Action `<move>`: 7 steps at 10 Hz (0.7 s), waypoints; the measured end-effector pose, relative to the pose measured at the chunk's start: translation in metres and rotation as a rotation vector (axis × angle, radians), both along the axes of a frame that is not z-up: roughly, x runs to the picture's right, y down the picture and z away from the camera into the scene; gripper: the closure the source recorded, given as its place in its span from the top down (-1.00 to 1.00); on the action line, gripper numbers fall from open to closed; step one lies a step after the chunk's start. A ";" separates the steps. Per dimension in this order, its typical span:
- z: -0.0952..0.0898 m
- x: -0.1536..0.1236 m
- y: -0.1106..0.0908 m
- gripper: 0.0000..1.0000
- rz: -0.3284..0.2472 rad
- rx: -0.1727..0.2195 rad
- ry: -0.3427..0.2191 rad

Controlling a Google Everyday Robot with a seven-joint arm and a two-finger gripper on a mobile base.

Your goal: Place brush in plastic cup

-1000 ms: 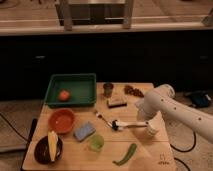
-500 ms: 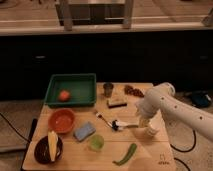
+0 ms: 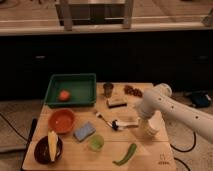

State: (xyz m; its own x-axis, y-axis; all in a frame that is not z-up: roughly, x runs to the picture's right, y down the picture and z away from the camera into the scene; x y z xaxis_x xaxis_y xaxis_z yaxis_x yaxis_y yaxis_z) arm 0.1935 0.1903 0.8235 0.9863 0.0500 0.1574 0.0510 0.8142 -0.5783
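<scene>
Finding: my gripper (image 3: 127,122) has barely moved over the table (image 3: 150,156) and now sits at the handle end of the brush (image 3: 106,120). The brush lies flat and unmoved. Grip state: cannot tell. The plastic cup (image 3: 96,143) stands nearby, so pickup remains outstanding.

White arm (image 3: 176,112) in from right (elbow raised), gripper (image 3: 128,122) low, centre, pointing down

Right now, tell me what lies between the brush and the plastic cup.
The gripper's fingers between brush and plastic cup, in the camera view; the gripper is by the brush's handle.
</scene>
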 end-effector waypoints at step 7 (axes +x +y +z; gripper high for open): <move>0.031 -0.007 0.022 -0.09 -0.019 -0.042 0.031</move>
